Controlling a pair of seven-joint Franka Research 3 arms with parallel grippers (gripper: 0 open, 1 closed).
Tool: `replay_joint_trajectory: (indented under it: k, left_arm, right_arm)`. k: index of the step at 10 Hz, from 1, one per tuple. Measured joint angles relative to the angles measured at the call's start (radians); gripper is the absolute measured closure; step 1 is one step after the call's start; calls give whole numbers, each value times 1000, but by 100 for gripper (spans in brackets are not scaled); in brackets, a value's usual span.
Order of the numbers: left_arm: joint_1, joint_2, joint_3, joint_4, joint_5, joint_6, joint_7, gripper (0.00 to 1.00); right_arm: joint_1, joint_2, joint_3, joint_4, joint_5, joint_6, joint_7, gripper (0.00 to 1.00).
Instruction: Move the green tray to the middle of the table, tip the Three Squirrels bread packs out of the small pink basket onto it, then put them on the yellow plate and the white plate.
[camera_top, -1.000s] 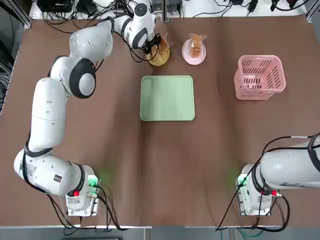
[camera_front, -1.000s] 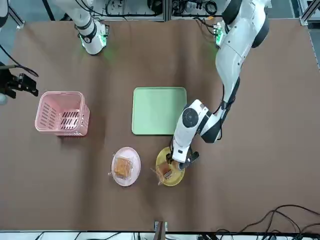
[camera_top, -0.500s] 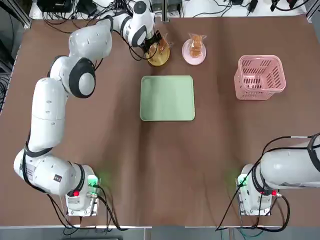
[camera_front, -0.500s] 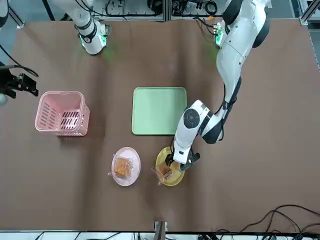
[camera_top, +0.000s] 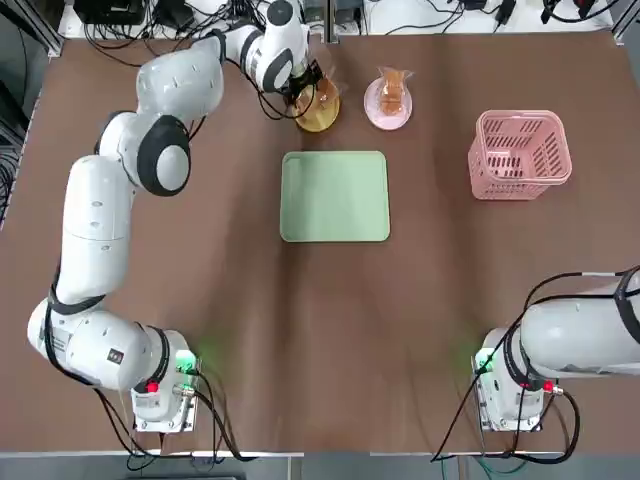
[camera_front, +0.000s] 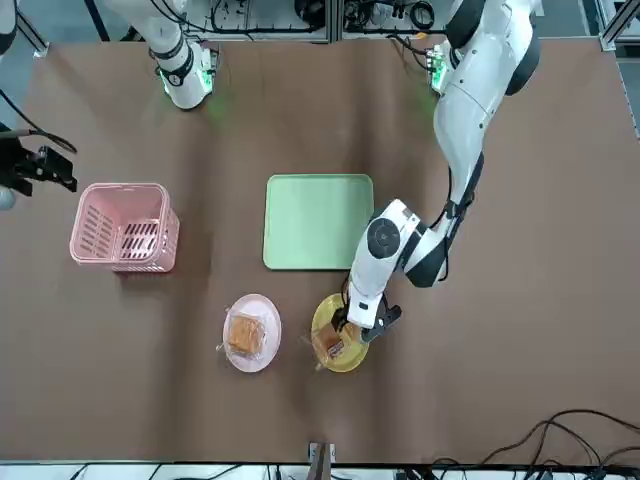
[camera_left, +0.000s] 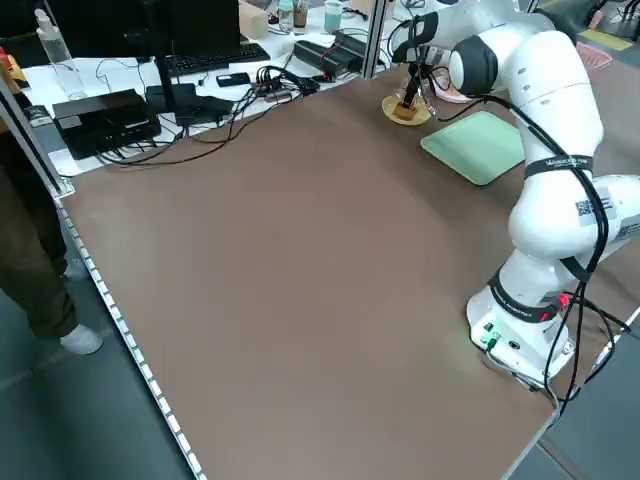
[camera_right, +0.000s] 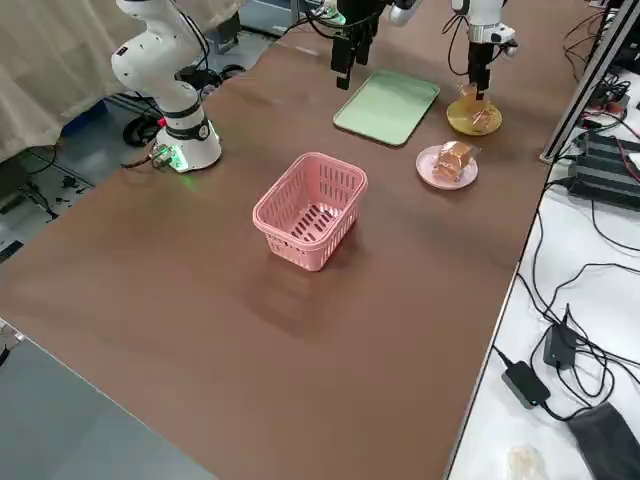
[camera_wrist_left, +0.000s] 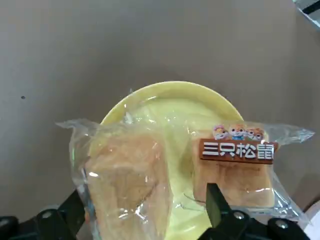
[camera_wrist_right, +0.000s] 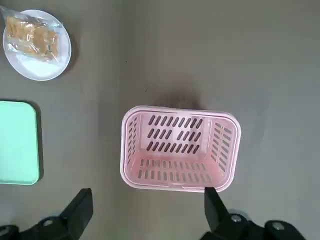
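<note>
on yellow plate (camera_wrist_left: 170, 107): 2 clear bread packs (camera_wrist_left: 235, 165), orange-brown inside.

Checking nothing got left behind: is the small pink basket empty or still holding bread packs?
Empty. The small pink basket stands upright and only its bare slatted floor shows inside.

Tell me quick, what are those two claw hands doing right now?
Left gripper: open over the yellow plate, holding nothing.
Right gripper: open, empty, parked above the small pink basket.

Left end effector (camera_front: 345, 338) over bread packs (camera_front: 330, 346) on yellow plate (camera_front: 341, 347), fingers spread.
</note>
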Motion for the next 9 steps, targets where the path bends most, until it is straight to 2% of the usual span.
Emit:
replay_joint_trajectory:
  k: [3,9]
  left_arm:
    - [4,-16,0,3,-13,-84,0,0]
    - [11,-28,0,3,-22,-147,0,0]
  right_arm:
    - [0,0,0,0,0,-1,0,1]
    - [0,0,0,0,0,-2,0,1]
